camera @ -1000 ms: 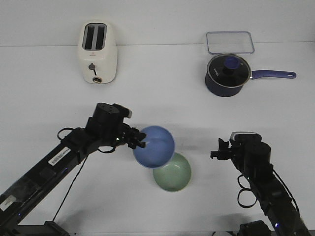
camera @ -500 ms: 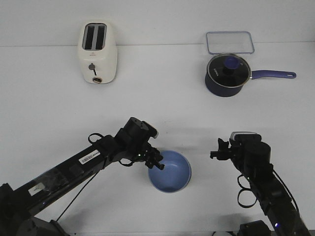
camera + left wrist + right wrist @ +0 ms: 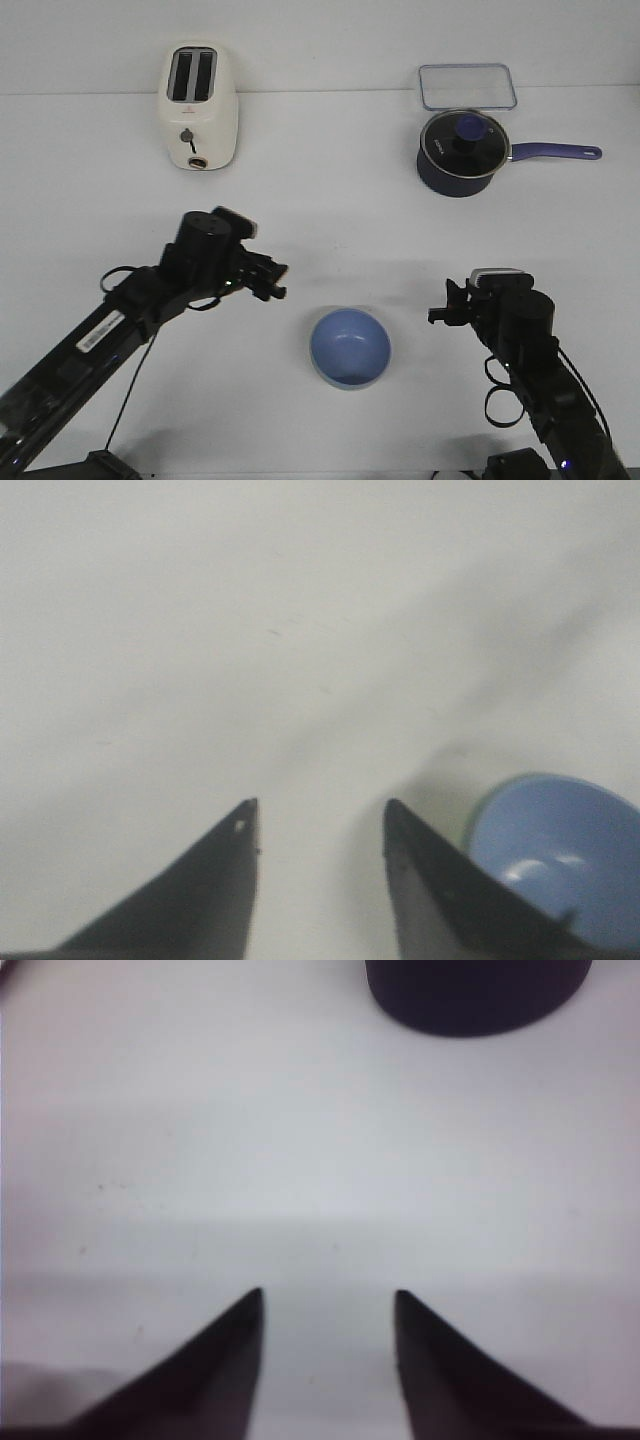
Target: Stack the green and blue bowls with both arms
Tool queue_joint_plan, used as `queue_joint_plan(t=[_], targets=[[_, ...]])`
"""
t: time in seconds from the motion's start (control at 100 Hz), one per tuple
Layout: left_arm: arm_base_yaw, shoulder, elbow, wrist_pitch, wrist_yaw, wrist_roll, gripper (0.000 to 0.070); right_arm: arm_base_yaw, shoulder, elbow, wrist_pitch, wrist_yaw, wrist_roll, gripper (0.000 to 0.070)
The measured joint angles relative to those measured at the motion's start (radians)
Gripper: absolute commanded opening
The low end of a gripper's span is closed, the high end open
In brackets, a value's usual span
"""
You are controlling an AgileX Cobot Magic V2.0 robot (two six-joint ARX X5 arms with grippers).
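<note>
1. The flat white table [image 3: 330, 215] carries every item listed below.
2. The black jointed left arm [image 3: 120, 315] lies to the left of the periwinkle blue matte bowl [image 3: 349, 347]. Its left gripper [image 3: 274, 279] is up and to the left of the bowl and apart from it. The fingers are spread with bare table between them; nothing is held.
3. The black jointed right arm [image 3: 530, 370] lies to the right of the blue bowl. Its right gripper [image 3: 437, 305] is near the bowl, not touching. The fingers are spread and empty.
4. The cream two-slot toaster [image 3: 199, 106] stands far behind the blue bowl, to its left.
5. The dark navy saucepan with glass lid [image 3: 462, 150] stands far behind the blue bowl, to its right.
6. The blue bowl sits upright, nested in the pale sage green bowl [image 3: 468, 825], of which only a thin rim sliver shows.
</note>
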Motion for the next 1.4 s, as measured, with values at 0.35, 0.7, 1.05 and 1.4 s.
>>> queue_joint_plan(t=[0.35, 0.7, 1.05, 1.4], targets=[[0.179, -0.542, -0.465, 0.386, -0.406, 0.038, 0.0012, 0.0, -0.425, -0.166, 0.163, -0.007, -0.069, 0.0], [0.285, -0.901, -0.859, 0.734, -0.422, 0.054, 0.0015, 0.0, -0.574, -0.207, 0.186, 0.148, -0.087, 0.0], [0.285, -0.941, -0.859, 0.728, -0.421, 0.052, 0.0015, 0.0, -0.574, -0.207, 0.186, 0.148, -0.087, 0.0], [0.293, -0.962, -0.862, 0.719, -0.418, 0.052, 0.0015, 0.0, -0.574, -0.207, 0.186, 0.148, -0.087, 0.0]])
